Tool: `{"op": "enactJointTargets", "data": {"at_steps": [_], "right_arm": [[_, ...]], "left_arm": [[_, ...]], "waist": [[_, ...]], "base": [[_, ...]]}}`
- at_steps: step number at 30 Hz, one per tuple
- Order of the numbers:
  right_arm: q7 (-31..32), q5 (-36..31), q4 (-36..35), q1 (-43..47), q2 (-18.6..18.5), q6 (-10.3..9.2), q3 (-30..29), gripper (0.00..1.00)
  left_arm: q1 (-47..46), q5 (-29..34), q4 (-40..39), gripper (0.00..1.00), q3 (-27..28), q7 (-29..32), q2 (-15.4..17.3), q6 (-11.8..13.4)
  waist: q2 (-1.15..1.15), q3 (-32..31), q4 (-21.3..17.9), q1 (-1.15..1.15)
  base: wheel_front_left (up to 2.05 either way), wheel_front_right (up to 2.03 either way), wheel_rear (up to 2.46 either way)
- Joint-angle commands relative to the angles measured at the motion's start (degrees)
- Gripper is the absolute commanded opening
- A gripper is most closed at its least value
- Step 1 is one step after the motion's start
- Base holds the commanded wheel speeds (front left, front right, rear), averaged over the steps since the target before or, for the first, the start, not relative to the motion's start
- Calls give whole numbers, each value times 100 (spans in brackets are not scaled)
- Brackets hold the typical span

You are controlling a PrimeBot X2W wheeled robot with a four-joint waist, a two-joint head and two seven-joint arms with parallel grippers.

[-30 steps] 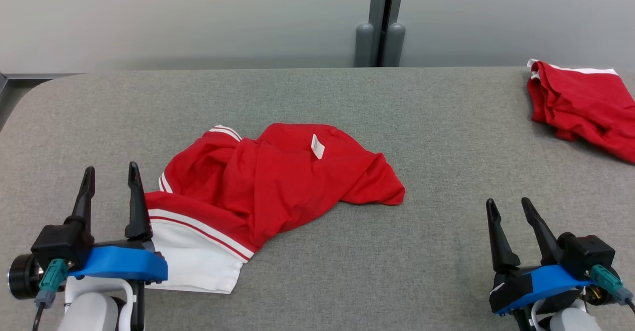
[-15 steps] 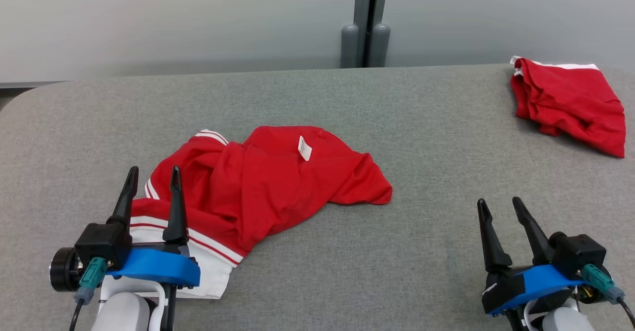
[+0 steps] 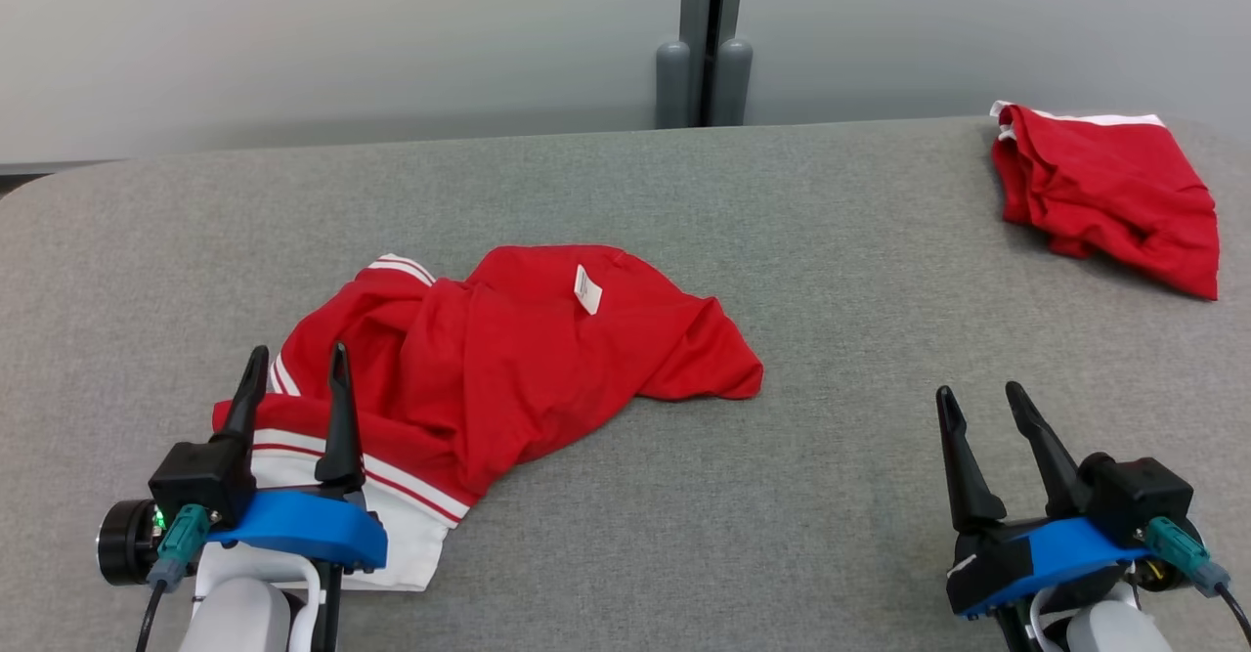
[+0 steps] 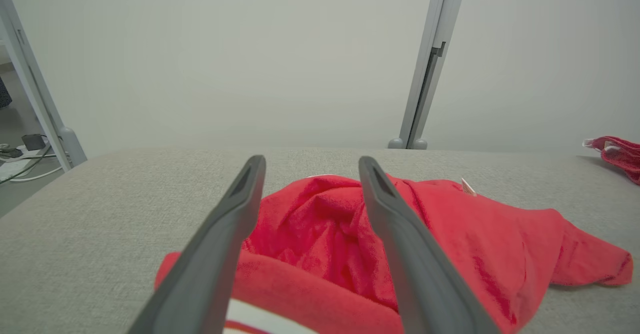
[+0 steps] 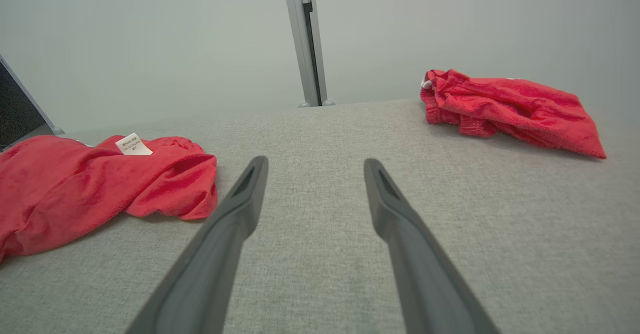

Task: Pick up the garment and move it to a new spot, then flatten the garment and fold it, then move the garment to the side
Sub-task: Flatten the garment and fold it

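Observation:
The garment (image 3: 508,359) is a crumpled red piece with a white, red-striped hem and a small white tag, lying left of centre on the grey table (image 3: 831,271). My left gripper (image 3: 298,354) is open above the garment's near left edge, over the striped hem, its fingers pointing away from me. In the left wrist view the open left gripper (image 4: 311,161) frames the red folds of the garment (image 4: 450,234) just below and ahead. My right gripper (image 3: 979,395) is open over bare table at the near right; the right wrist view has the right gripper (image 5: 315,161) well right of the garment (image 5: 75,184).
A second red garment (image 3: 1104,193) lies bunched at the table's far right corner, also seen as that second garment (image 5: 505,108) ahead of the right gripper. A grey post (image 3: 704,46) stands against the pale wall behind the table. Cables lie on the floor (image 4: 20,158) past the table's left end.
The head camera has shifted, so the whole scene slid left. My left gripper has moved right, from beside the garment to over its striped hem. The right gripper has held its place.

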Motion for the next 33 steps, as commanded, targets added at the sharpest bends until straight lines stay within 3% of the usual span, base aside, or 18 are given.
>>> {"op": "enactJointTargets", "data": {"at_steps": [1, 8, 16, 25, 33], "right_arm": [[-28, -33, -28, -63, -37, 3, 26, 100], [120, -65, -161, -766, -236, 3, 481, 100], [729, -21, 113, -2163, -584, 2, 1359, 100], [1573, 155, 1094, -3627, -990, 2, 2249, 100], [2112, 439, 2130, -4281, -1279, 2, 2901, 100]], "left_arm": [[-85, 35, -5, 100, 53, -25, -1, -31], [-183, 133, -254, 100, 166, -25, -110, -25], [-300, 232, -539, 100, 219, -25, -269, -84], [-551, 266, -733, 100, 175, -25, -466, -139], [-692, 156, -708, 100, 5, -25, -572, -169]], "waist": [[0, 30, 38, 0], [0, 261, 268, 0], [0, 671, 679, 0], [0, 1113, 1255, 0], [0, 1358, 1751, 0]], "base": [[0, 0, 0], [0, 0, 0], [0, 0, 0], [0, 0, 0], [0, 0, 0]]}}
